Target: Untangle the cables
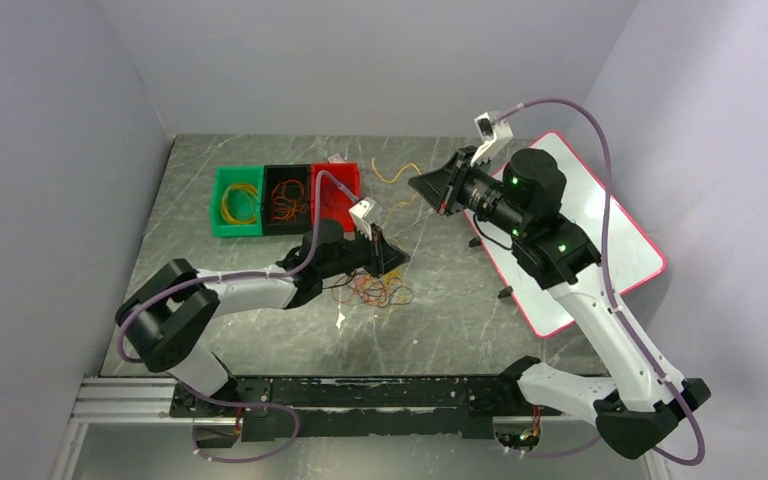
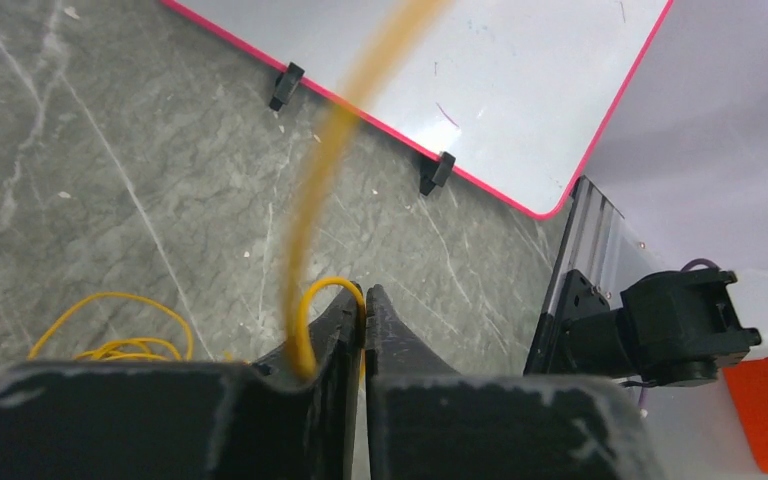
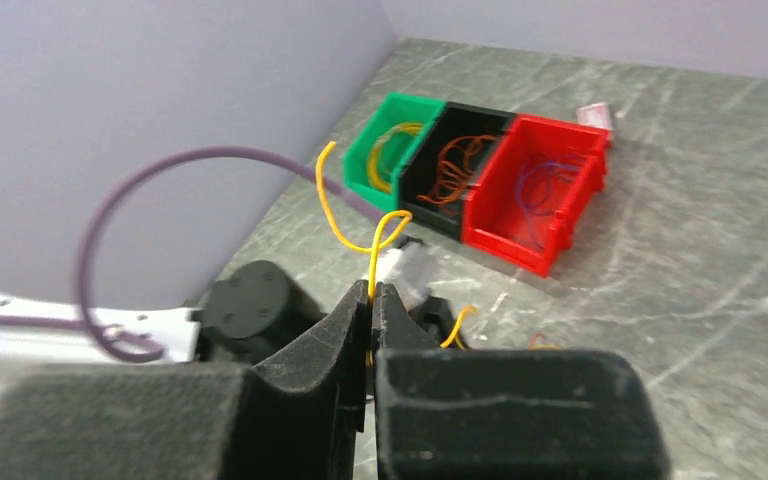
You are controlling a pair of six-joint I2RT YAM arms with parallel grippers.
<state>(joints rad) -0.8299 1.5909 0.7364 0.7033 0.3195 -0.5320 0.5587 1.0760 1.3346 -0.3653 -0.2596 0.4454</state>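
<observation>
A tangle of thin red, orange, yellow and black cables (image 1: 380, 292) lies on the grey table. My left gripper (image 1: 392, 258) hovers right over it. In the left wrist view this gripper (image 2: 365, 292) is shut on a yellow cable (image 2: 305, 325) that loops over the left fingertip. More yellow loops (image 2: 110, 325) lie on the table to its left. My right gripper (image 1: 422, 186) is raised further back, and in its own view the right gripper (image 3: 373, 288) is shut on another yellow strand (image 3: 375, 245) that curls up from the tips. I cannot tell whether both hold the same cable.
Three bins stand in a row at the back left: a green bin (image 1: 222, 222) with yellow cables, a black bin (image 1: 286, 227) with orange ones, and a red bin (image 1: 350, 178) with dark ones. A pink-rimmed whiteboard (image 1: 615, 225) lies at the right.
</observation>
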